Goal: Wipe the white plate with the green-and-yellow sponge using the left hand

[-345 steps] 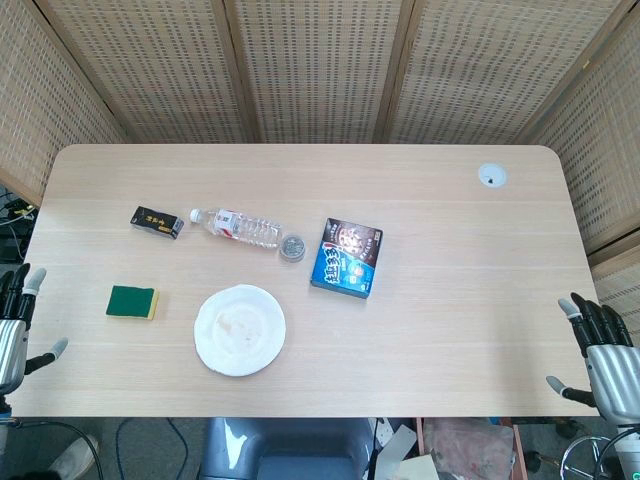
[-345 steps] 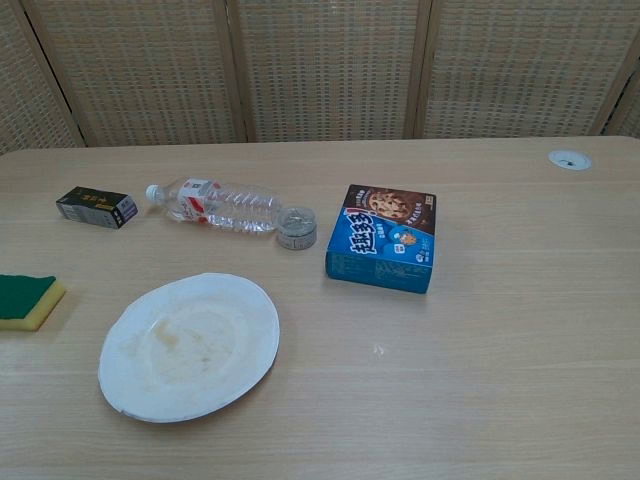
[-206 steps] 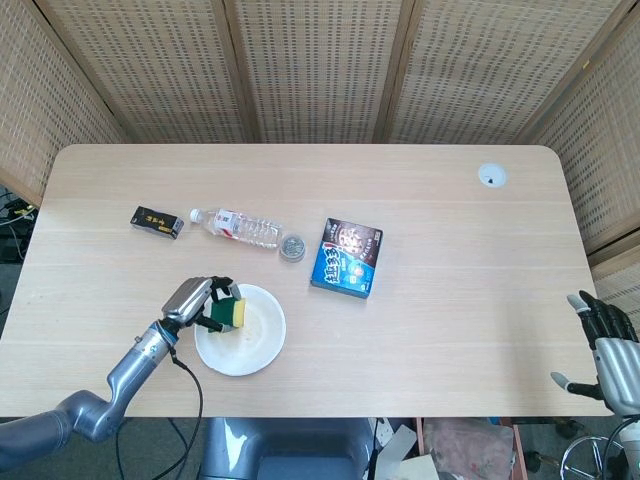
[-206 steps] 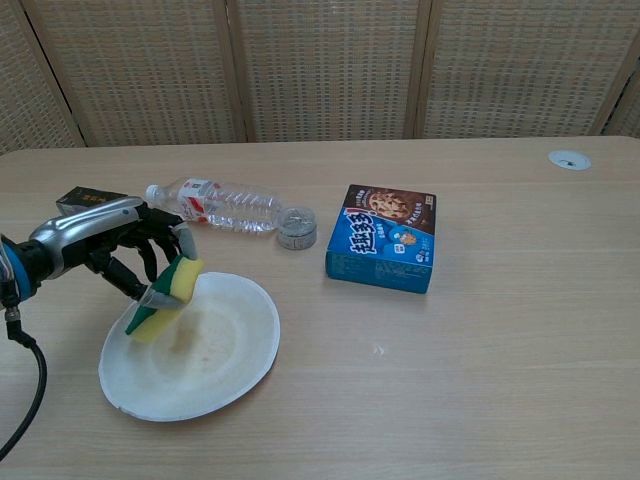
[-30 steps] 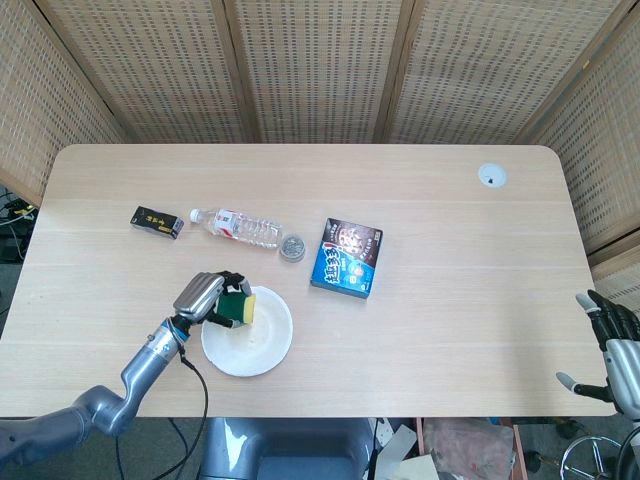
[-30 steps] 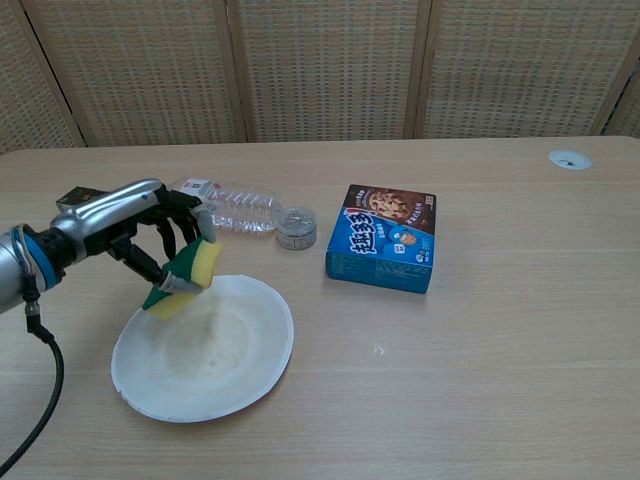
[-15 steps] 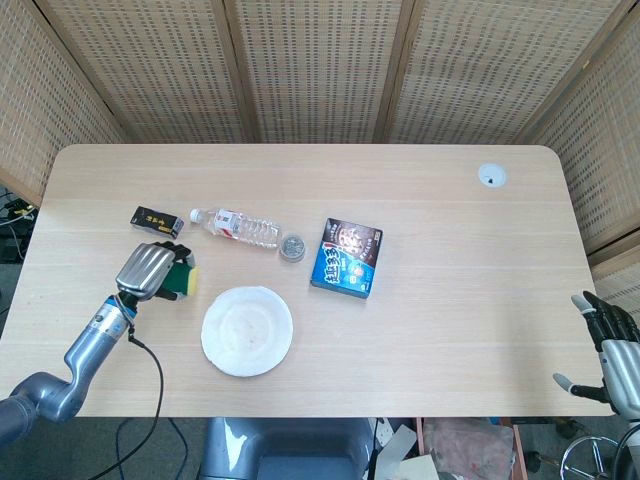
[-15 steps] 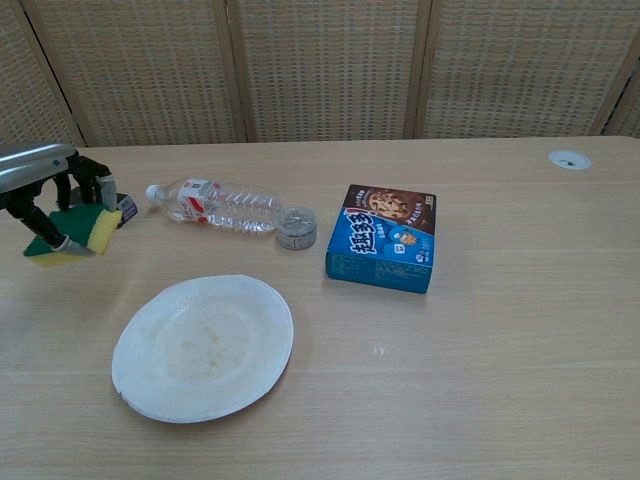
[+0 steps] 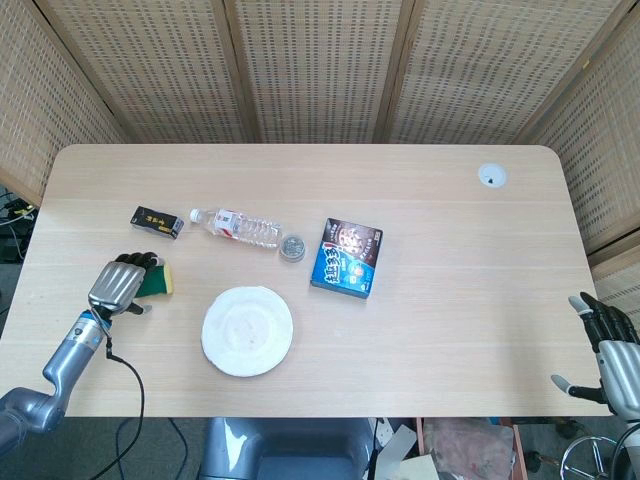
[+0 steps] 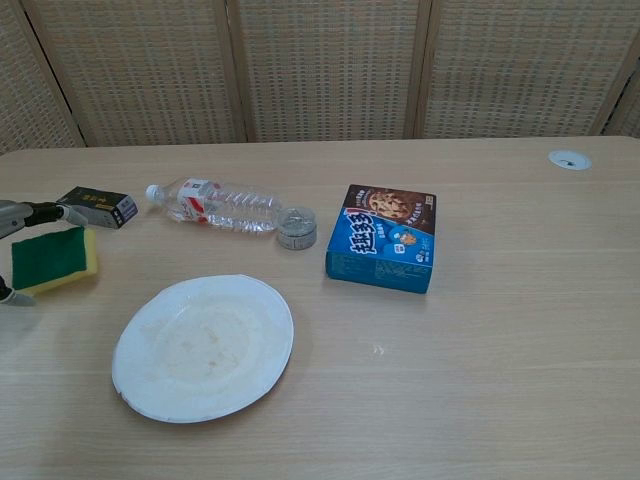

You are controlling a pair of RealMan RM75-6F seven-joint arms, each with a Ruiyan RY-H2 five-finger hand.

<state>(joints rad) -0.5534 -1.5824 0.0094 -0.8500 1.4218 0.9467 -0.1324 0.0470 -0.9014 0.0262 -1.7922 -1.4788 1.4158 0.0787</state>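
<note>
The white plate (image 9: 247,331) (image 10: 203,346) lies near the table's front edge, left of centre, with nothing on it. The green-and-yellow sponge (image 9: 157,280) (image 10: 50,258) lies flat on the table to the plate's left, green side up. My left hand (image 9: 115,285) (image 10: 20,212) sits at the sponge's left end. In the chest view one of its fingers (image 10: 45,211) lies just behind the sponge and another just in front, with small gaps to it. My right hand (image 9: 605,350) hangs open off the table's right front corner, holding nothing.
A small black box (image 9: 158,221) (image 10: 97,207) lies just behind the sponge. To its right lie a clear water bottle (image 9: 238,228) (image 10: 215,205) on its side, a small round tin (image 9: 292,247) and a blue cookie box (image 9: 347,258) (image 10: 385,238). A cable grommet (image 9: 491,176) is at the far right.
My left hand carried the sponge off the plate to the left and down. The sponge now lies flat on the table, and the fingers have loosened around it.
</note>
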